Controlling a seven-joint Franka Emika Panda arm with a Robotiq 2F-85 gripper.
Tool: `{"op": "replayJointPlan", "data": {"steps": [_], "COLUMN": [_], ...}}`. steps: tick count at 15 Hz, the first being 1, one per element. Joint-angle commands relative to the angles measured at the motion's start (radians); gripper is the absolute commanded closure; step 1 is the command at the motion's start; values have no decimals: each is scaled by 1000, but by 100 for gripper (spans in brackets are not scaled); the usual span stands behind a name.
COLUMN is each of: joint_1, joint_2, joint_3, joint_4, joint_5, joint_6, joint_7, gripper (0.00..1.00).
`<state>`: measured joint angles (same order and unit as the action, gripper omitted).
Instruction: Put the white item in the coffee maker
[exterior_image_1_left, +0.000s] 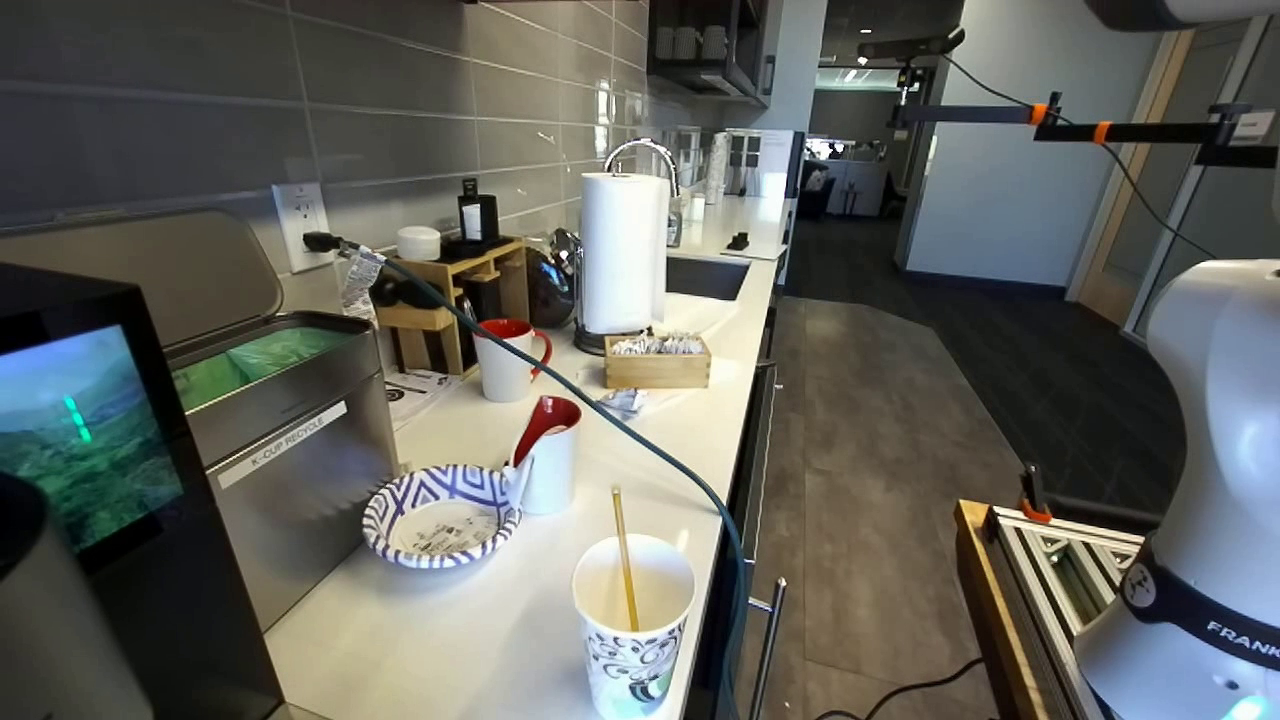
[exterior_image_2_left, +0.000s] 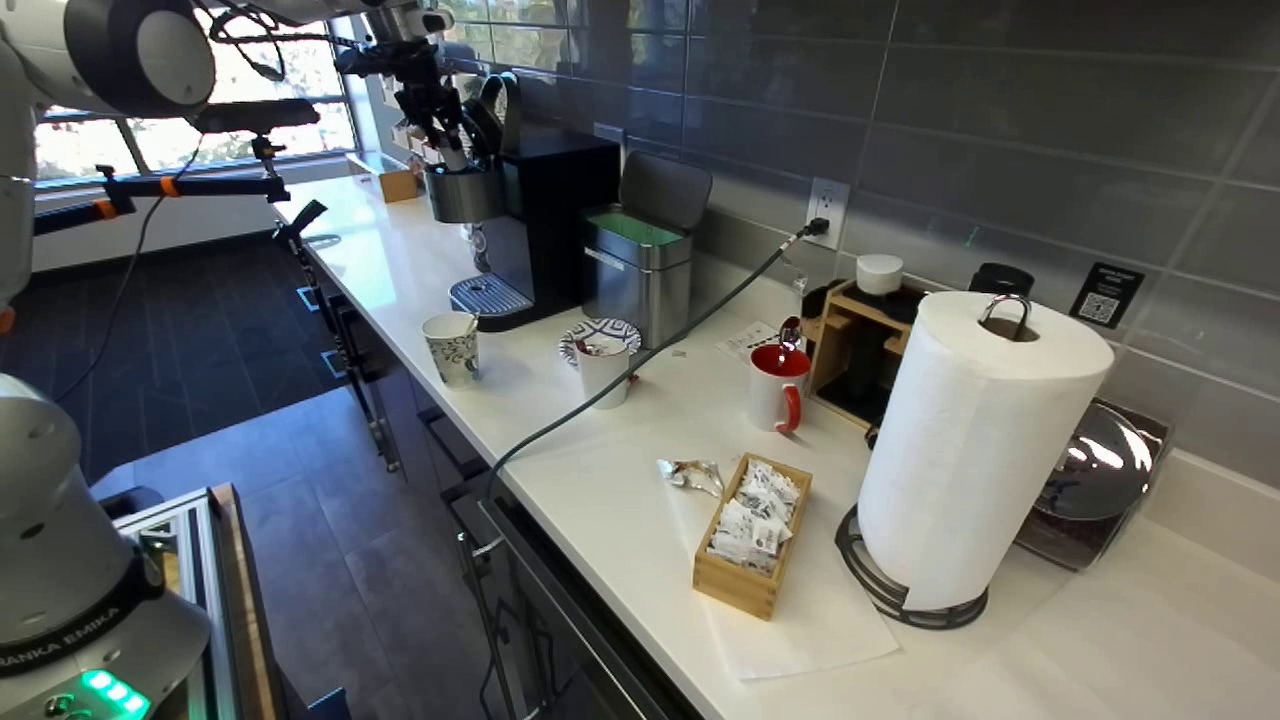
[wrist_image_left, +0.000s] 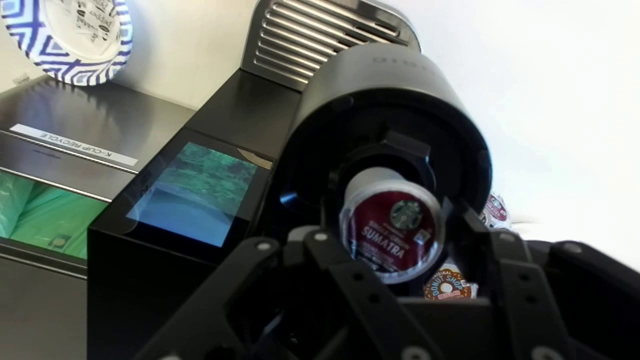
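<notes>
One tapered white pod — round-lidded, glossy — sits clamped in the gripper at the coffee maker's metallic cylinder.

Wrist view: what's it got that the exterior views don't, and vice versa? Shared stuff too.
Only the wrist view: legible "Sumatra" print on the white pod, plus a Donut Shop pod.
Only the exterior views (both of them), among others: a paper towel roll, a wooden box of packets and a patterned paper cup.
Shared: the coffee maker, the green-lined bin beside it and the blue-patterned bowl.
</notes>
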<state>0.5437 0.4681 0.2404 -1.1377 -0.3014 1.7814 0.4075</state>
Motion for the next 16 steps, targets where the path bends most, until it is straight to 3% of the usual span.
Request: {"op": "replayJointPlan", "data": {"steps": [1, 3, 4, 5, 8, 11, 16], "joint_1": [17, 18, 21, 22, 23, 17, -25], "joint_2": [39, 47, 50, 53, 50, 20, -88], "joint_3": [-5, -4, -4, -4, -1, -2, 2], "joint_4": [63, 75, 80, 86, 92, 81, -15], "joint_5": [-4, -1, -6, -6, -1, 8, 65], "joint_6": [-63, -73, -78, -81, -83, -94, -236], "joint_7": [30, 35, 34, 32, 29, 41, 75], "gripper": [71, 71, 21, 19, 1, 0, 0]}}
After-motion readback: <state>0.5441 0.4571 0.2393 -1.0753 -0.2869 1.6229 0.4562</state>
